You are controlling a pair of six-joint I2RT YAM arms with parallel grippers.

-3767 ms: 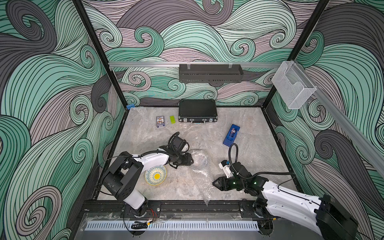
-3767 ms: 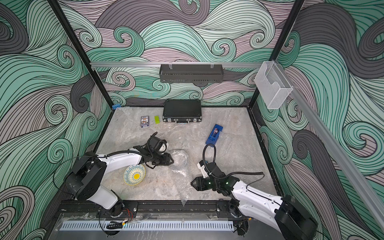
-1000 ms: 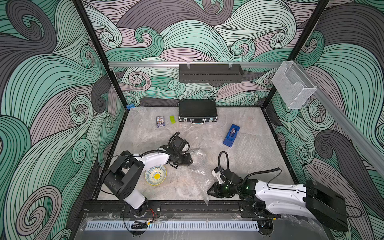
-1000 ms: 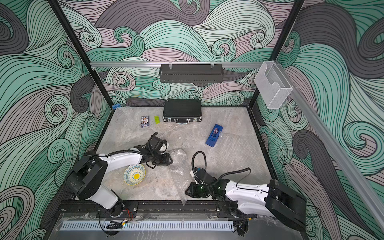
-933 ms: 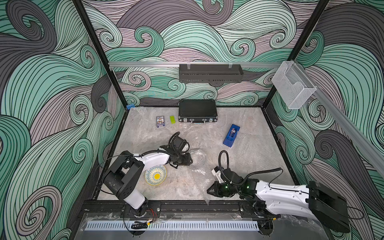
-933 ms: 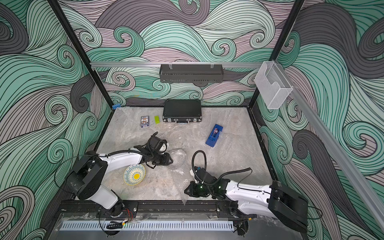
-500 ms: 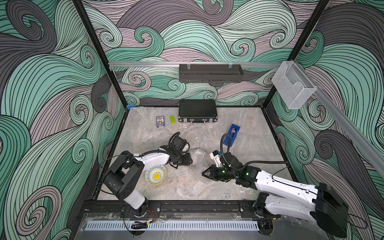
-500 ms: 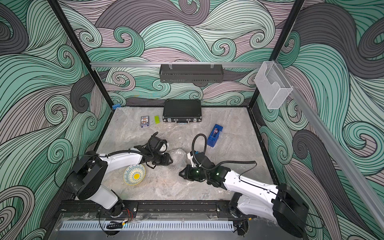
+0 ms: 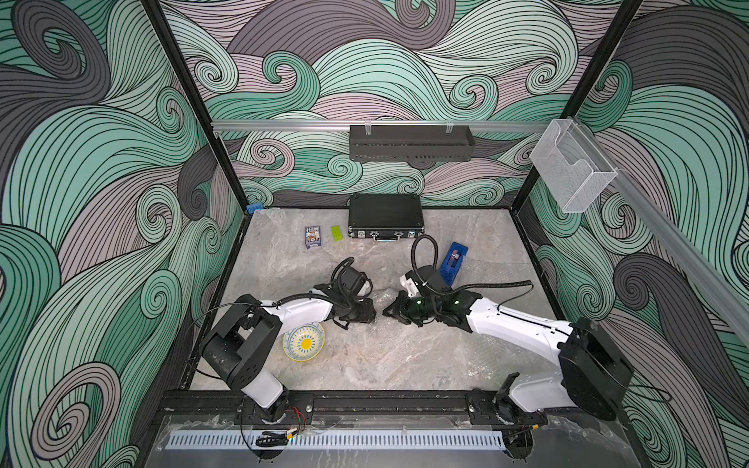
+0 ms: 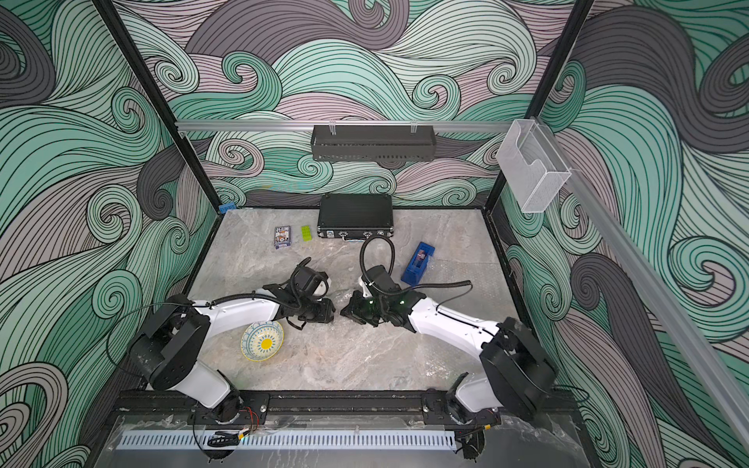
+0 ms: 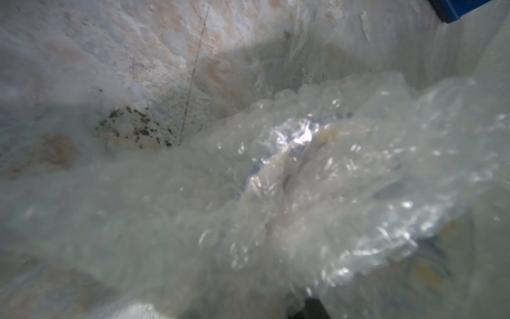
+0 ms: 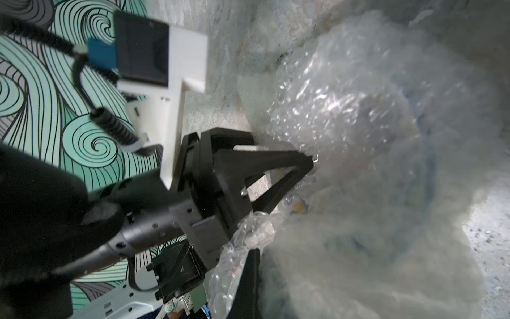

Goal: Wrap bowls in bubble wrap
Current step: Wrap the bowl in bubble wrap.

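You are closing the bubble wrap (image 12: pixel 358 118) over the darker bowl (image 11: pixel 430 256), which shows only as blue and yellow tints through the plastic, in the middle of the table (image 9: pixel 283 267). Carry the free flap right across the bundle and lay it flat before you let go. I judge the crinkly sheet would spring open if released early, so pin it from the far side first.

Your right gripper (image 9: pixel 386 313) is pressed together, pinching a bunch of wrap at the bundle's side. Your left gripper (image 9: pixel 371 315) has its tips against the wrap from the opposite side. Its jaws stand partly open; whether they grip anything, I cannot tell.

The cream bowl (image 9: pixel 304 343) sits bare near the table's front left corner, just beside the left arm, not yet wrapped.
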